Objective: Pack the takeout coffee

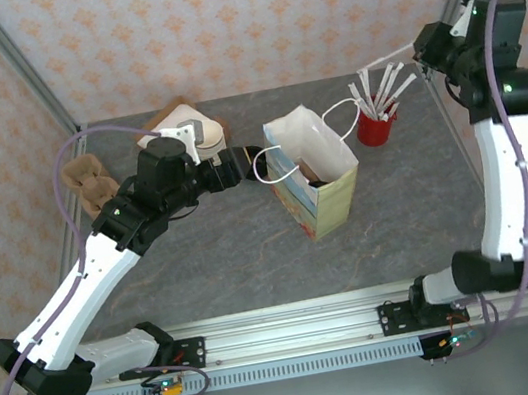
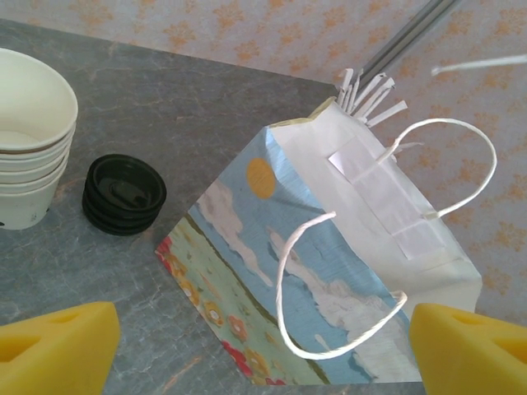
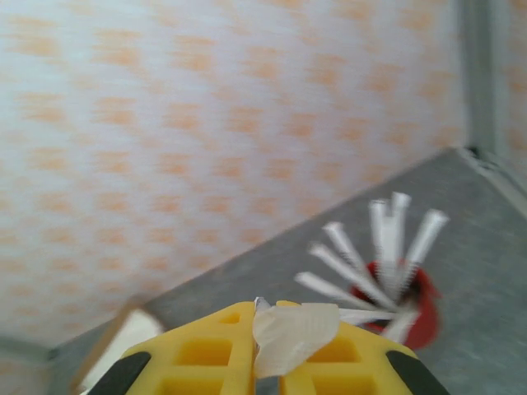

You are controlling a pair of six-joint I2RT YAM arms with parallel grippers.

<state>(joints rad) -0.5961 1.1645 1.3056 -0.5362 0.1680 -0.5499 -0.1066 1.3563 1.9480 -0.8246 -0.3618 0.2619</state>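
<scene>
One camera looks down from behind the arms [image 1: 77,290] over the whole table [image 1: 254,260], the left wrist's sits close against the paper bag [image 2: 329,271] facing the back wall [image 2: 247,33], and the right wrist's peers from high at the straws [image 3: 381,247] all three catch.

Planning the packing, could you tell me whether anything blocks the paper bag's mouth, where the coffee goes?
Nothing visible covers it: the paper bag stands upright, top open. An unclear brownish shape sits inside.

Grey table [image 1: 205,268]: paper bag [image 1: 316,174] (mid-table), red straw cup [image 1: 374,128], cup stack [image 2: 29,140], black lids [image 2: 123,193].
</scene>
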